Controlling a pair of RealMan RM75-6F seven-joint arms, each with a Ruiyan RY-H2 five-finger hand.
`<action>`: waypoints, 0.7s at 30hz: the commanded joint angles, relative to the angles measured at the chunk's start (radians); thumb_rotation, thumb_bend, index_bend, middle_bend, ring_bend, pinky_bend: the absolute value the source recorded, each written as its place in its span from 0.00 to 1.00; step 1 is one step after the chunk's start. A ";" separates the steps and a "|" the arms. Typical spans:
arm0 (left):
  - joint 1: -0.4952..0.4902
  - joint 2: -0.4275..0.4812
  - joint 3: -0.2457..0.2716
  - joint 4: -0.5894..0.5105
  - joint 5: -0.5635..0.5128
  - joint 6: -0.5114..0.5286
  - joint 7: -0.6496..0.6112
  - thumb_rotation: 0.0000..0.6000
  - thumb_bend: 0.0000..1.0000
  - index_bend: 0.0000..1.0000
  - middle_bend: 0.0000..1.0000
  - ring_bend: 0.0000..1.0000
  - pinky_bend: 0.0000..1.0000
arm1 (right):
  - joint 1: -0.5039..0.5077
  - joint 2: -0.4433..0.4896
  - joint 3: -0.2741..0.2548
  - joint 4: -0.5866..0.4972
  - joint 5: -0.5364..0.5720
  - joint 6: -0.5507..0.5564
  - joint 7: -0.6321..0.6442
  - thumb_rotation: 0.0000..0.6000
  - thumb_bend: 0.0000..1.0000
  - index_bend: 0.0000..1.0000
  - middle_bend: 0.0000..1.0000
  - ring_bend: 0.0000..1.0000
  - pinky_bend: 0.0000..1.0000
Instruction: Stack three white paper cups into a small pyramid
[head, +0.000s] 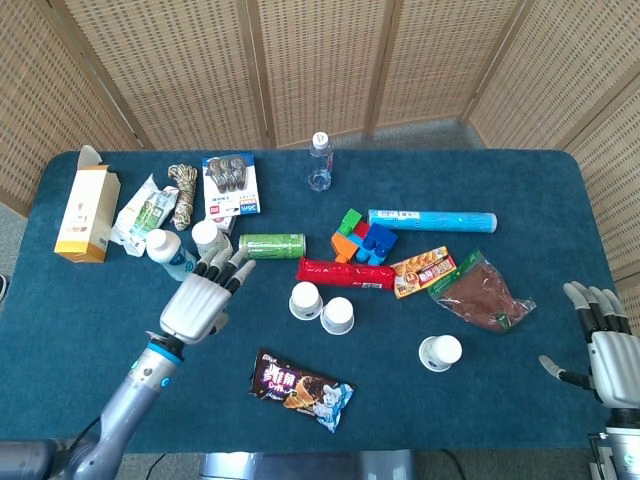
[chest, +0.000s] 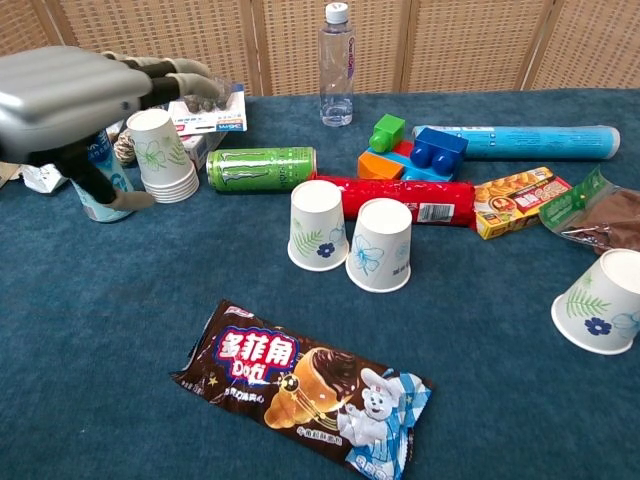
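Clearly, "Dofi" on brown wrapper (chest: 303, 385), flower-printed paper cups (chest: 350, 240), green can (chest: 261, 168)

Two white flower-printed paper cups (chest: 319, 225) (chest: 379, 244) stand upside down, apparently touching; a third upside-down cup (chest: 600, 302) sits well apart at right

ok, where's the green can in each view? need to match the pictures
Head view: the green can lies on its side left of centre, just left of the red tube.
Chest view: the green can lies upper left of centre, behind the two upturned cups.
Shared landmark: the red tube, whose left end sits next to the can's right end in both.
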 joint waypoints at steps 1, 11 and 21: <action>0.046 0.068 0.052 -0.024 0.088 0.028 -0.067 1.00 0.29 0.00 0.00 0.00 0.08 | 0.001 -0.001 0.000 0.000 0.000 -0.001 -0.002 1.00 0.16 0.01 0.00 0.00 0.00; 0.147 0.228 0.138 -0.050 0.280 0.093 -0.249 1.00 0.29 0.00 0.00 0.00 0.05 | 0.001 -0.009 -0.008 -0.007 -0.016 0.004 -0.031 1.00 0.15 0.01 0.00 0.00 0.00; 0.291 0.350 0.215 -0.053 0.476 0.252 -0.365 1.00 0.29 0.00 0.00 0.00 0.00 | 0.001 -0.013 -0.008 -0.006 -0.011 0.003 -0.046 1.00 0.15 0.01 0.00 0.00 0.00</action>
